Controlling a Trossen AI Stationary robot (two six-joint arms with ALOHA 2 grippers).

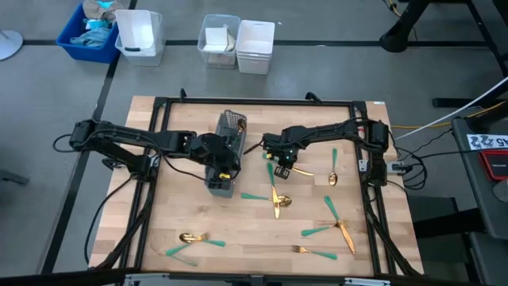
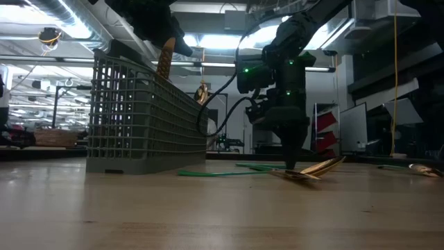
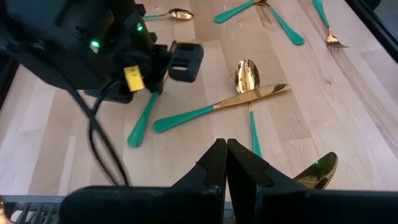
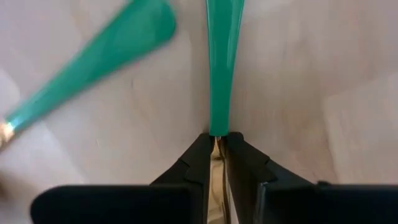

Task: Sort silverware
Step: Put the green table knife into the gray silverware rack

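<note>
A grey mesh caddy point(image 1: 232, 124) point(image 2: 139, 118) stands mid-table. My left gripper point(image 1: 218, 159) point(image 3: 225, 152) hangs shut above it. A gold knife blade point(image 3: 320, 171) point(image 2: 165, 59) sticks up out of the caddy beside the left fingers. To the caddy's right, my right gripper point(image 1: 275, 159) point(image 4: 216, 138) point(image 2: 290, 165) points down at the wood, shut on one teal-handled piece of silverware point(image 1: 270, 171) point(image 3: 142, 118). Its gold head is in view beside the gripper. A gold knife point(image 3: 252, 96) and a spoon point(image 3: 247, 74) lie crossed just nearer. My right gripper pinches the piece between its two fingers where the teal handle meets the gold neck point(image 4: 216, 132), coming from above. The handle point(image 4: 222, 62) runs straight out past the fingertips, low over the wood; whether it rests there I cannot tell. My left gripper: I cannot tell whether it touches the knife blade.
More silverware lies on the table's near and right parts: a spoon point(image 1: 332, 176), a crossed pair point(image 1: 337, 224), a fork point(image 1: 313, 253), and pieces near-left point(image 1: 194, 240). A black frame point(image 1: 254, 102) rims the table. Plastic bins point(image 1: 238, 44) stand beyond the far edge.
</note>
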